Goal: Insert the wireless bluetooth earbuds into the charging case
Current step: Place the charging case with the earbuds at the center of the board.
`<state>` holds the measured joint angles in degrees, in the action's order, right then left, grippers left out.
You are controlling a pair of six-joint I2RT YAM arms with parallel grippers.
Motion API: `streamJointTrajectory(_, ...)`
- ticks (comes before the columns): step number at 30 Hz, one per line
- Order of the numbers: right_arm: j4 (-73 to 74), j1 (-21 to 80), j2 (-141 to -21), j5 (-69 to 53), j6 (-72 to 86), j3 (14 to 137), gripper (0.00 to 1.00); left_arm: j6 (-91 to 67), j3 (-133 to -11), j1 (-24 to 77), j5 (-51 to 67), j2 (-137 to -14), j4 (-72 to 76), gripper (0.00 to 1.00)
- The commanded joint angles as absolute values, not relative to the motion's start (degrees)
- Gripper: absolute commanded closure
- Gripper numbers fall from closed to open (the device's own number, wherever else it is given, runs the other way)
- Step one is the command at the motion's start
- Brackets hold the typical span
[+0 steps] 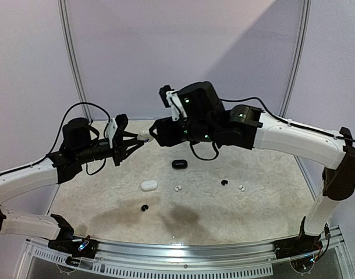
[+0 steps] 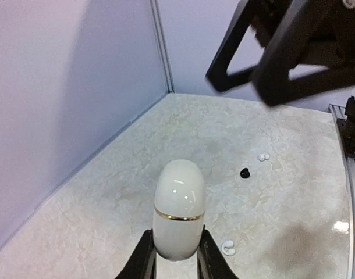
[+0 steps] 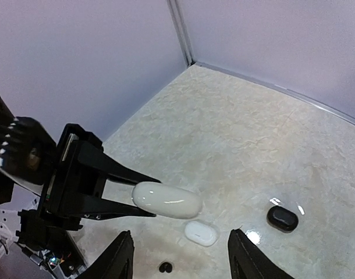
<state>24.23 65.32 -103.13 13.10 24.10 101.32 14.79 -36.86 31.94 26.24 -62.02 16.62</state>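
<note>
My left gripper (image 1: pixel 135 139) is shut on a white oval charging case (image 1: pixel 144 137) with a gold band (image 2: pixel 178 206) and holds it closed, high above the table. My right gripper (image 1: pixel 156 132) is open and empty, right next to that case's free end; in the right wrist view the case (image 3: pixel 166 199) lies between and beyond my open fingers (image 3: pixel 122 258). Earbuds lie loose on the table: a white one (image 1: pixel 178 188), a black one (image 1: pixel 224 182), a white one (image 1: pixel 241 188) and a black one (image 1: pixel 145 207).
A second white case (image 1: pixel 149 185) and a black case (image 1: pixel 179 164) lie closed on the marbled table (image 1: pixel 259 215). Purple walls close the back and sides. A metal rail (image 1: pixel 183 250) runs along the near edge.
</note>
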Motion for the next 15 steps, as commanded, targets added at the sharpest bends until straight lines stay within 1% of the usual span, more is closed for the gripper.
streamJointTrajectory(1,22.78,56.59,-97.10,13.01,25.44,96.13,0.43,-5.68,-43.49,27.84,26.19,-69.67,2.42,1.00)
streamJointTrajectory(5,26.22,46.78,-95.92,8.97,28.39,92.78,0.42,-17.70,-55.11,22.21,32.37,-81.01,-14.64,1.00)
streamJointTrajectory(7,27.24,42.37,-96.96,6.15,28.73,92.32,0.42,-20.57,-61.33,19.27,36.37,-88.40,-21.95,1.00)
streamJointTrajectory(10,28.99,38.14,-99.42,3.75,26.74,93.42,0.42,-22.75,-70.37,14.95,36.60,-99.68,-33.13,1.00)
streamJointTrajectory(12,30.74,36.68,-101.76,2.71,24.49,95.49,0.42,-27.52,-74.04,11.84,38.03,-107.02,-36.99,1.00)
streamJointTrajectory(15,32.65,36.53,-106.26,1.50,21.78,98.83,0.42,-35.48,-77.67,8.17,42.48,-118.28,-37.63,1.00)
